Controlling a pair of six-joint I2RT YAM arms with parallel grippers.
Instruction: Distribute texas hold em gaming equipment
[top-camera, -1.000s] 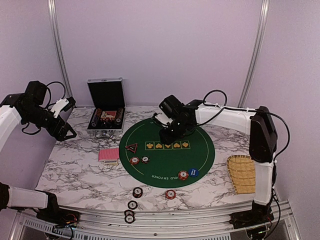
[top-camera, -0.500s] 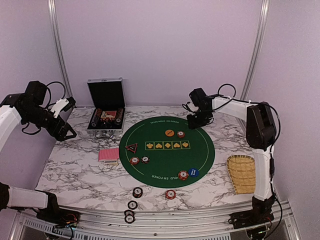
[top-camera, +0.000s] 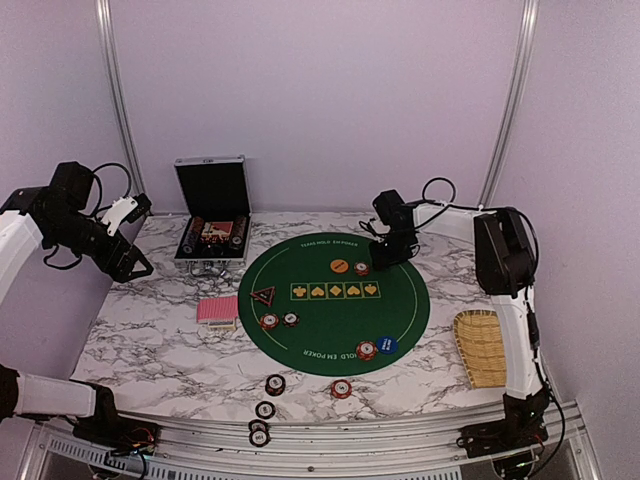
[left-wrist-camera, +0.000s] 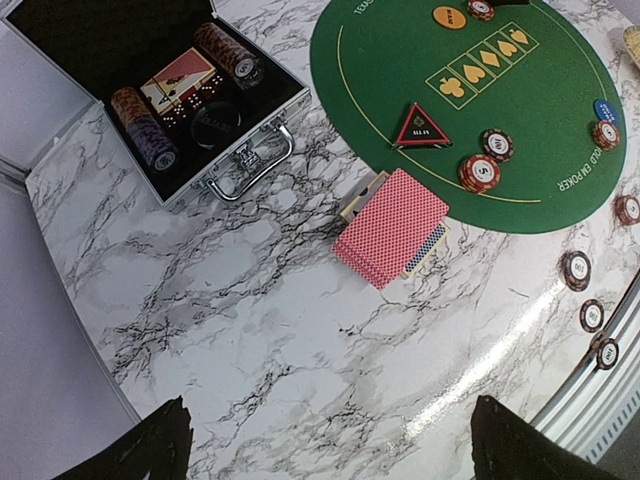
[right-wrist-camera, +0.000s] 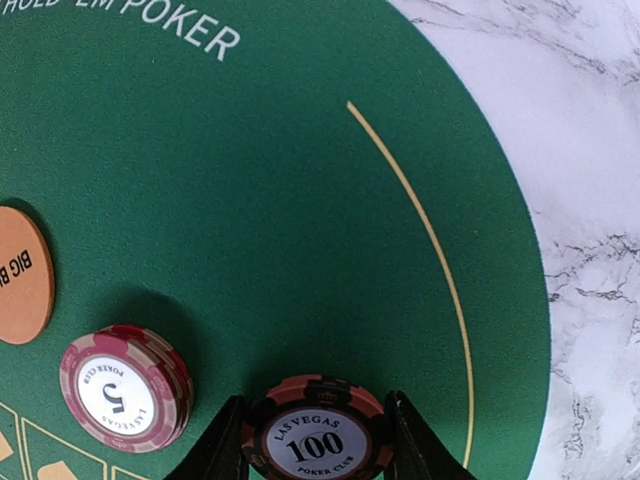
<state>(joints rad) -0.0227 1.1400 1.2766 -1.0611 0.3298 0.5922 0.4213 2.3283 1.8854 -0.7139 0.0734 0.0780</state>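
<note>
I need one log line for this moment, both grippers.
left gripper open above table | right gripper letting go of 100 chip, over mat | near it: 5 chips, orange button

1. Left arm: white link shells, black joints, black cable looped at wrist.
2. Right arm: same white/black build, black cables along it.
3. Left gripper, right gripper: black fingers.

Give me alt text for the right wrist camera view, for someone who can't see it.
The right gripper lets go of a dark 100 chip over green poker felt. To its left sit a red 5 chip and an orange button disc; marble table shows at right.
</note>
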